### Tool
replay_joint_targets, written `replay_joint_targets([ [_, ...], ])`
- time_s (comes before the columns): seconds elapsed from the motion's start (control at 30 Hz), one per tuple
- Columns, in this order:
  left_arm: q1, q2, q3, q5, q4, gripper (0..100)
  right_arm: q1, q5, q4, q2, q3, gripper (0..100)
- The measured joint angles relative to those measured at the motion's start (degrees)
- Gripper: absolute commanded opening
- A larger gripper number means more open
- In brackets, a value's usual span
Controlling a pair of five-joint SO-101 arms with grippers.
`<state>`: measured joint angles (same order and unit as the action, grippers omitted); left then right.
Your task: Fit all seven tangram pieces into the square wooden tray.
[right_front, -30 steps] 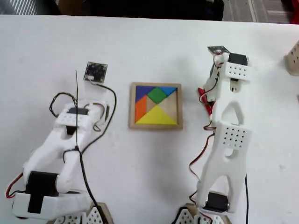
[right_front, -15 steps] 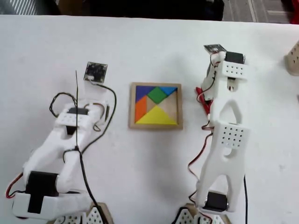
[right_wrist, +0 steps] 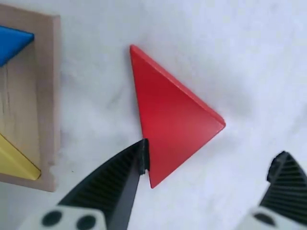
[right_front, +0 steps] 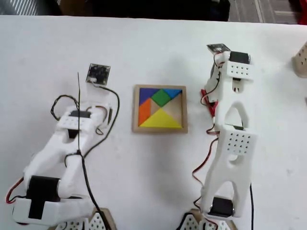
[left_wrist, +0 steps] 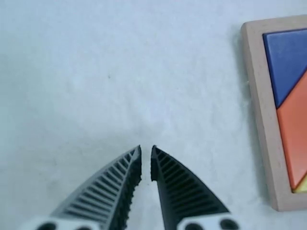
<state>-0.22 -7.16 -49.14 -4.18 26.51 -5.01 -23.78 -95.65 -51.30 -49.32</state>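
The square wooden tray (right_front: 135, 109) lies between the two arms and holds blue, green, light blue, orange and yellow pieces, with bare wood at its right side. A red triangle (right_wrist: 168, 117) rests flat on the table just outside the tray's right rim (right_wrist: 48, 96); in the high view the red triangle (right_front: 207, 97) is partly under the right arm. My right gripper (right_wrist: 211, 165) is open around the triangle's near corner, one fingertip (right_wrist: 141, 155) touching its edge. My left gripper (left_wrist: 146, 154) is shut on nothing, over bare table left of the tray (left_wrist: 256, 110).
White table all round. A pale perforated block (right_front: 301, 60) stands at the far right edge. The left arm's black cable (right_front: 84, 158) trails over the table. Open table lies beyond the tray and in front of it.
The right arm's wrist has shifted slightly away from its base and a little to the left. The left arm and the tray have not moved.
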Motion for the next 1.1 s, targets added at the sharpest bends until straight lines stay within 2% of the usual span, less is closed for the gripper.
replay_joint_targets([
  [0.43, 0.0, 0.0, 0.0, 0.0, 0.0, 6, 0.0, -0.09, 2.46, -3.69, -0.26, 37.5],
  [0.63, 0.0, 0.0, 0.0, 0.0, 0.0, 6, 0.79, -0.18, 2.46, -3.96, -0.26, 29.3],
  [1.0, 0.0, 0.0, 0.0, 0.0, 0.0, 6, 2.2, 0.0, 2.9, -5.01, -0.18, 31.1],
  [1.1, 0.0, 0.0, 0.0, 0.0, 0.0, 6, 2.29, 0.0, 2.9, -5.01, -0.18, 27.3],
])
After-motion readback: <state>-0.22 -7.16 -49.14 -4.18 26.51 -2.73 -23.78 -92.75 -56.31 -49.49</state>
